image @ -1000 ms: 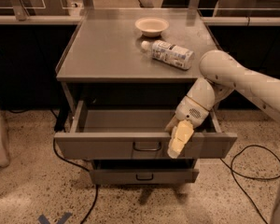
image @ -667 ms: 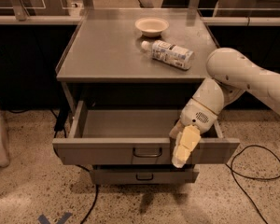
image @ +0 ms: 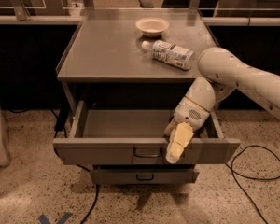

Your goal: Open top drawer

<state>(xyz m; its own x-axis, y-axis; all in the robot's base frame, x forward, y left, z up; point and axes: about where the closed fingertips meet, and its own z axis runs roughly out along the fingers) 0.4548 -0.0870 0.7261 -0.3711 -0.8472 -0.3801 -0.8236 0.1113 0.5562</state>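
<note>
The top drawer sticks far out under the desk's front edge. The gripper hangs over its front, just right of the handle. I cannot tell if it squeezes. A bottle and a bowl sit near the back edge.

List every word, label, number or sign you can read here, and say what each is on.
Bottle label: there is print, but it is too blurred to read.
Bowl, top drawer: no text.
Gripper, hanging over the drawer front right of the handle: no text.
Blue tape mark at the bottom edge: no letters.
</note>
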